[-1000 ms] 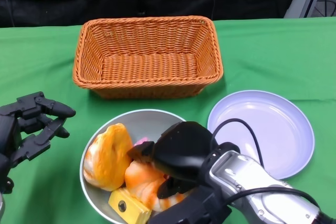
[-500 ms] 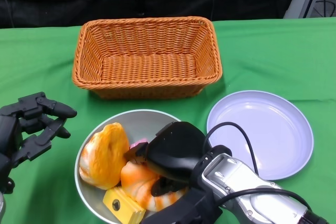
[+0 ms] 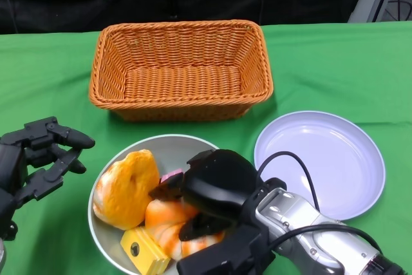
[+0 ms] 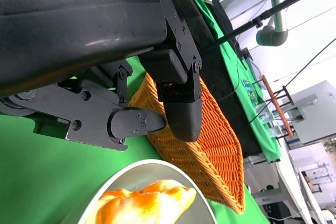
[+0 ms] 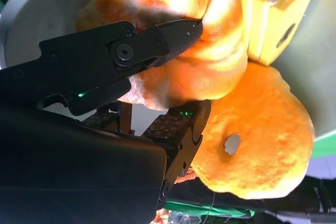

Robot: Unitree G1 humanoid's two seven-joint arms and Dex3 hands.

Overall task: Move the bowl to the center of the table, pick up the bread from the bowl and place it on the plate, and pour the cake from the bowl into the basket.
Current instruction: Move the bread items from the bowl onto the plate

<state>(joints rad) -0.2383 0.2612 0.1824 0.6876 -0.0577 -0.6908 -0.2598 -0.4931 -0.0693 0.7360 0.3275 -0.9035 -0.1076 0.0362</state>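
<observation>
Right hand (image 3: 209, 191) in the bowl (image 3: 168, 146)
Its fingers (image 5: 157, 38) grip a bread roll (image 5: 205, 61); the left hand (image 3: 38, 156) hovers beside the bowl, fingers shut, holding nothing.

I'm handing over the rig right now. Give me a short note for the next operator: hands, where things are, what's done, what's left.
Right hand: down in the bowl, fingers closed on a piece of bread; not lifted out.
Left hand: holding nothing, fingers shut, over the cloth beside the bowl.
Bowl: in front of the basket, next to the plate. It holds ring-shaped bread, the gripped bread and yellow cake.
Done: bowl looks roughly centred.
Left: bread onto the plate, which is bare; cake poured into the basket, which has nothing in it.
</observation>
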